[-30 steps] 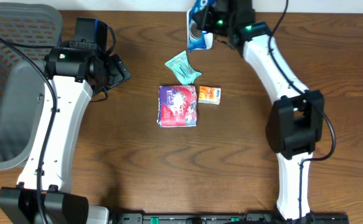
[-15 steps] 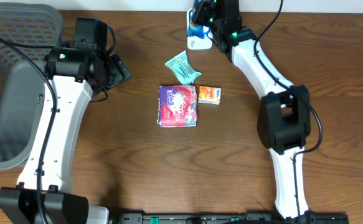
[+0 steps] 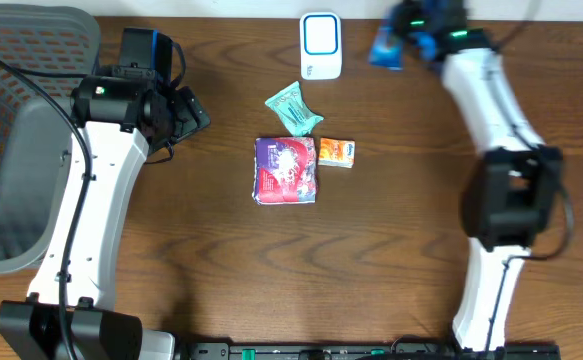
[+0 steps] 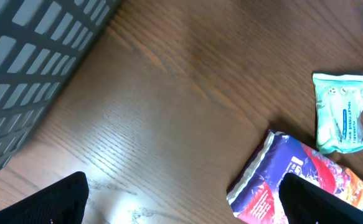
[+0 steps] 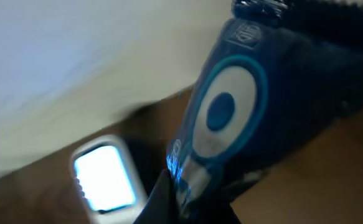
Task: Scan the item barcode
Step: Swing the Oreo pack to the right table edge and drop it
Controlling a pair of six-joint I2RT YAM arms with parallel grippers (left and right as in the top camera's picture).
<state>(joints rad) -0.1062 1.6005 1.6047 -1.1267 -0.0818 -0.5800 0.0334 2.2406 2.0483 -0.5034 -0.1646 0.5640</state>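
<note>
Blur over right claw (image 3: 403, 35), tight on blue packet (image 5: 231, 106); left claw (image 4: 187, 202) spread, tips (image 4: 63, 199) in view.

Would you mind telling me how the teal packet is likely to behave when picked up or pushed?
The teal packet looks like a soft pouch with crimped ends, so it would probably flex rather than stay stiff. Its plastic film may be slippery. Lying flat on the table, it should slide, not roll.

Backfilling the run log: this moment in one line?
right gripper: shut on blue packet, right of scanner | left gripper: open, empty, near basket | on table: purple packet, wipes pack, orange box
</note>
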